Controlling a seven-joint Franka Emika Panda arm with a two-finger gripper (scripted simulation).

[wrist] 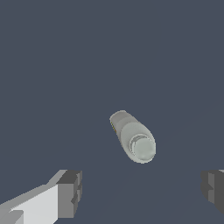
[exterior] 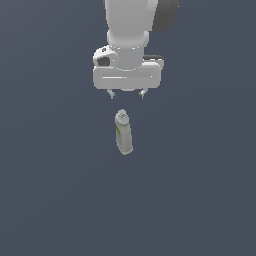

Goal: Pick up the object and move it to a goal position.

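Observation:
The object is a small pale grey-white bottle [exterior: 123,132] with a green-and-grey label, in the middle of the exterior view on the dark grey floor. It stands with its capped end toward the gripper. In the wrist view the bottle [wrist: 133,138] shows cap-first, between and beyond the two fingers. My gripper [exterior: 127,94] hangs above the bottle, apart from it, open and empty. Its fingertips [wrist: 70,192] are spread wide in the wrist view.
The white arm [exterior: 131,35] comes down from the top of the exterior view. The dark grey floor [exterior: 200,190] stretches flat all around the bottle, with no other object in view.

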